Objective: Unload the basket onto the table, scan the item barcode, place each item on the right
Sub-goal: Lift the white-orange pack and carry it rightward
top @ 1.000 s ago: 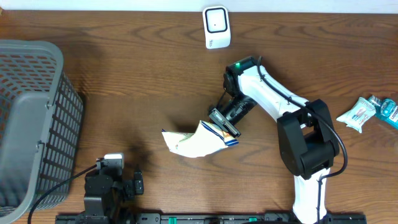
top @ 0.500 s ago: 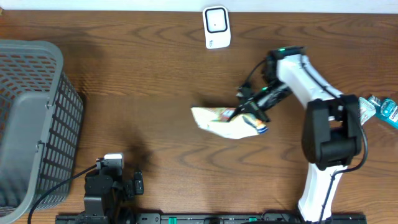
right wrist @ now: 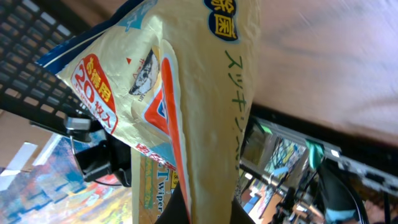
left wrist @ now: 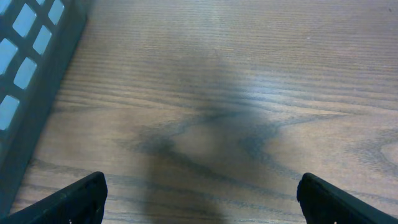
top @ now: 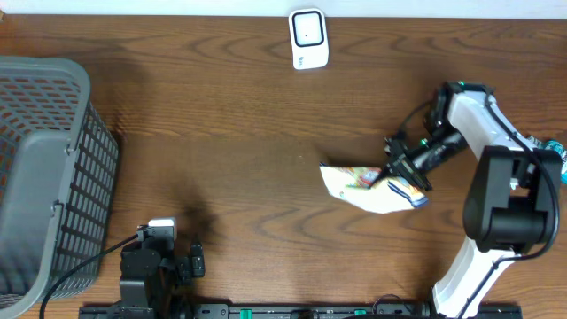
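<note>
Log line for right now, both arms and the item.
left gripper: open, empty | right gripper: shut on yellow wipes pack | white scanner: far edge, pack apart from it | scan: not yet done

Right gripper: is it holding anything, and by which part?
Yes, the right gripper is shut on the pale yellow plastic wipes packet, pinching a fold near its middle.

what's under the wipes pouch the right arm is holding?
Overhead, only bare wooden table shows around the wipes pouch, pinched near its middle by the right gripper. The patch directly beneath is covered by the pouch; nothing pokes out at its edges.
</note>
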